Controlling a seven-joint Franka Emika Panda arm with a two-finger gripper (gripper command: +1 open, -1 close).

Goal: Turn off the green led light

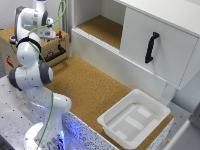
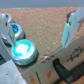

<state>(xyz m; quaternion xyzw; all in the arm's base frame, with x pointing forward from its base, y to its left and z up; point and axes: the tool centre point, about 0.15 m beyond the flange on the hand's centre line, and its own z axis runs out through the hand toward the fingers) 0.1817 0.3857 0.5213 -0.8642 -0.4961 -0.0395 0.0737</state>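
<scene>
From my remote station I see a cork-surfaced worktop (image 1: 90,90) running through the scene. A white plastic tray (image 1: 134,118) rests on it at the exterior view's right, near the front edge. Behind the worktop stands a white cabinet (image 1: 150,35) with a sliding door carrying a black handle (image 1: 151,47); the compartment (image 1: 102,27) beside the door is open and has a cork floor. A wooden box (image 1: 50,50) with a black handle sits at the exterior view's left. The open fingers are above this box.
</scene>
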